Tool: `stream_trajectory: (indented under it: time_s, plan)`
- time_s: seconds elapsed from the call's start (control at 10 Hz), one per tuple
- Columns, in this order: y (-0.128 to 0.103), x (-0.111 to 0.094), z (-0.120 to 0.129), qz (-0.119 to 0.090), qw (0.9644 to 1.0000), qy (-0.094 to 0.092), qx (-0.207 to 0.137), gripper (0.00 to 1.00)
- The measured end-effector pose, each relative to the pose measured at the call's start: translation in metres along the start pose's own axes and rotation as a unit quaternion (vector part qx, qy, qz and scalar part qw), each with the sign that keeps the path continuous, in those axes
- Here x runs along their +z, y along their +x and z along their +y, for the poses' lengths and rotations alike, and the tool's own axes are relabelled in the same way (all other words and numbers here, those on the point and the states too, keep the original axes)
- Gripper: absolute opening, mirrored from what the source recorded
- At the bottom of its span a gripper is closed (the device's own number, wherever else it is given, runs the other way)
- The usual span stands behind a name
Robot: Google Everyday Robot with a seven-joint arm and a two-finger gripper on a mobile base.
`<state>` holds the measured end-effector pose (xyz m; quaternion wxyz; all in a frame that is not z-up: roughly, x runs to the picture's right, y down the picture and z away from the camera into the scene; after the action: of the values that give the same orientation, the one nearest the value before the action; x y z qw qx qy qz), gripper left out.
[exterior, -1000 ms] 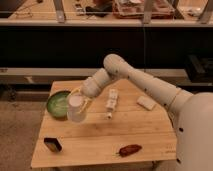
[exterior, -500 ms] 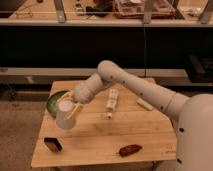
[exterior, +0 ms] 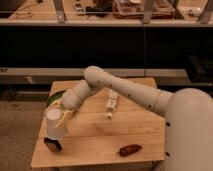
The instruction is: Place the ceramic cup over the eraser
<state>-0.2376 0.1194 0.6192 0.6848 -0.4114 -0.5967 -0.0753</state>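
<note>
— What is carrying everything, and what is lying behind it?

— A pale wooden surface (exterior: 95,134) is standing on a greyish floor (exterior: 17,131). Behind it, a long dark counter (exterior: 100,47) is running across the room, with a cluttered shelf (exterior: 125,9) sitting above it.

— How many things are sitting on the wood?

— I am counting one of each. One green bowl (exterior: 53,97) is peeking out at the far left edge, half hidden by the arm (exterior: 117,89). One white segmented strip (exterior: 113,101) is lying near the middle. One reddish-brown object (exterior: 130,149) is resting near the front edge. One dark eraser (exterior: 52,145) is sitting at the front left corner.

— And the cup?

— One white cup (exterior: 53,128) is hanging in the air directly above the eraser, with its lower end just over the block. I cannot tell whether the two are touching.

— What is the hand doing?

— The hand (exterior: 61,116) is hovering over the left end of the surface, in front of the bowl. Its yellowish fingers (exterior: 65,118) are closing around the cup's upper part and gripping it.
</note>
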Motion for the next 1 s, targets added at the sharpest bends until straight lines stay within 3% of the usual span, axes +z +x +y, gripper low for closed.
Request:
stream_trajectory:
  time_s: [0.2, 0.5, 0.7, 1.0]
  plan:
    - [-0.015, 0.020, -0.004, -0.015, 0.9995, -0.025, -0.010, 0.00]
    - [-0.017, 0.041, -0.004, -0.015, 0.9983, -0.054, -0.017, 0.00]
    - [-0.006, 0.053, -0.004, -0.008, 0.9976, -0.066, -0.019, 0.00]
    - [0.011, 0.060, -0.008, 0.004, 0.9974, -0.069, -0.024, 0.00]
